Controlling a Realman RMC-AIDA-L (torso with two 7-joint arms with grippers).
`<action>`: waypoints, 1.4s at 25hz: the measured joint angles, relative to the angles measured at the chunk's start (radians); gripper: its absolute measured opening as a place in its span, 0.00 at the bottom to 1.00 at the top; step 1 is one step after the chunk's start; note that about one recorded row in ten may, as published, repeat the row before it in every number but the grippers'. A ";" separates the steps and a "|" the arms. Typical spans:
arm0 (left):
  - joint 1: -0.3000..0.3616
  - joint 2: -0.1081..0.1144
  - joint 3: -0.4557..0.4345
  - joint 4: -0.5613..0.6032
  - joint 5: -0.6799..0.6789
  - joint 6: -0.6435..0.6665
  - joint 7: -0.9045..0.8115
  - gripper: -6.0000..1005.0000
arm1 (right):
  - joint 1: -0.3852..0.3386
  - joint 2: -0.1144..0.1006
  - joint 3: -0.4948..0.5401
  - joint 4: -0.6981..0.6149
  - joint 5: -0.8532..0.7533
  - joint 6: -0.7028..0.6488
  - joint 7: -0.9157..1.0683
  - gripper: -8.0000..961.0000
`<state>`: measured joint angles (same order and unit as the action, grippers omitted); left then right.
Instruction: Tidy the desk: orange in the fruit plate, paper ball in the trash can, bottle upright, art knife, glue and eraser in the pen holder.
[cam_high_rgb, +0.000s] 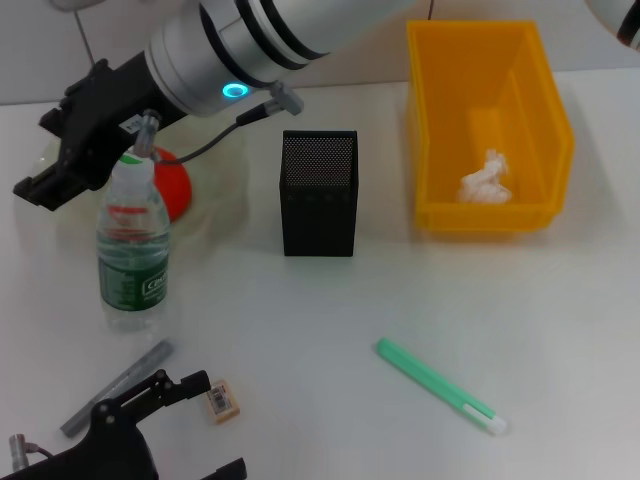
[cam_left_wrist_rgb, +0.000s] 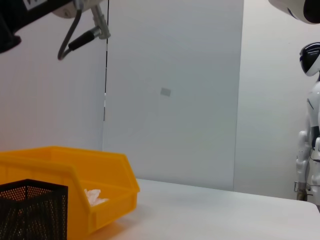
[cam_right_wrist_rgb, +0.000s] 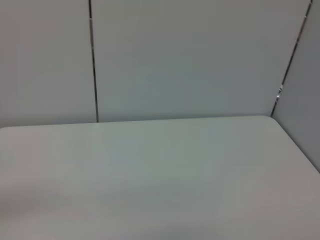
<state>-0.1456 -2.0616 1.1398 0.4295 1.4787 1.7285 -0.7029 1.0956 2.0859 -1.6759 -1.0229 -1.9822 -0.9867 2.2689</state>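
Eraser is lying flat on the desk at the near left, sticker side up, just beside the left gripper. That gripper is hanging low over the desk with its jaws spread apart and nothing between them. One jaw is reaching just past the eraser's far side. The other is showing at the picture's lower edge.

You are probably dealing with a very light, stiff block that is slightly rubbery, so it should be gripping well rather than slipping. Its low height is the trouble. The jaws will be working close to the desk, and a nudge could be sending it skidding. Aim to be closing across its two long sides, near the middle.

The grey knife is lying just to the left of the eraser, apart from it. It is likely thin and rigid, so you may be wanting a pinch across its width. The green glue is resting well to the right. The holder is standing mid-desk, waiting for all three.

The right gripper is hovering over the plate behind the upright bottle; it is open, but you cannot tell from these views just how far or whether its jaws are moving. The orange is sitting in the plate, and the paper ball is lying in the bin.
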 joint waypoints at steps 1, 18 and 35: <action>-0.001 0.000 0.000 0.000 0.000 0.000 0.000 0.82 | 0.000 0.000 0.000 0.000 0.000 0.000 0.000 0.55; -0.003 0.000 -0.001 0.000 0.000 0.000 0.001 0.82 | -0.240 -0.005 0.191 -0.280 0.002 -0.079 -0.014 0.85; -0.009 0.002 -0.004 0.000 0.000 -0.003 0.005 0.82 | -0.658 -0.005 0.502 -0.602 0.079 -0.500 0.016 0.86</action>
<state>-0.1545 -2.0601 1.1357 0.4295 1.4787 1.7256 -0.6979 0.4376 2.0806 -1.1740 -1.6245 -1.9030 -1.4872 2.2845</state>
